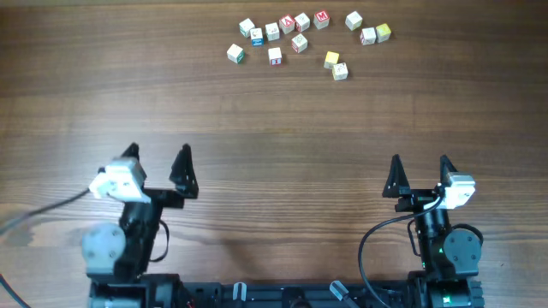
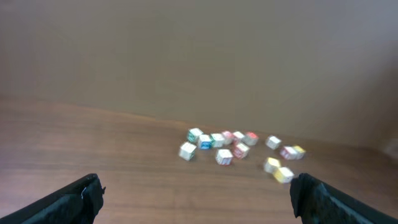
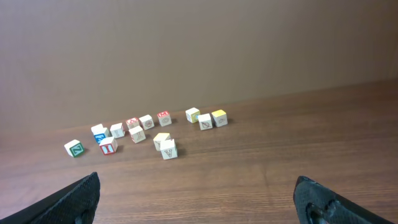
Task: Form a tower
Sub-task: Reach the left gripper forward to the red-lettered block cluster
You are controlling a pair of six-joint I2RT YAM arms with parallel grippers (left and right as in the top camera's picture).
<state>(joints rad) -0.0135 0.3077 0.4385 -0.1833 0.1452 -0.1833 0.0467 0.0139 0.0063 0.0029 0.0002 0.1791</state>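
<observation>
1. The left gripper (image 1: 159, 152) hangs over the near left of the table (image 1: 274, 128), its jaws spread wide with nothing between them.
2. The right gripper (image 1: 419, 162) hangs at the near right, also wide open and empty.
3. The cubes (image 1: 299, 43) lie in a loose scatter at the far edge, well apart from both grippers.
4. Each cube rests singly on the wood; none sits on another.
5. A yellow cube (image 1: 332, 59) and a cream cube (image 1: 340, 71) touch on the near side of the scatter.
6. A green cube (image 1: 235, 53) lies at its left end.
</observation>
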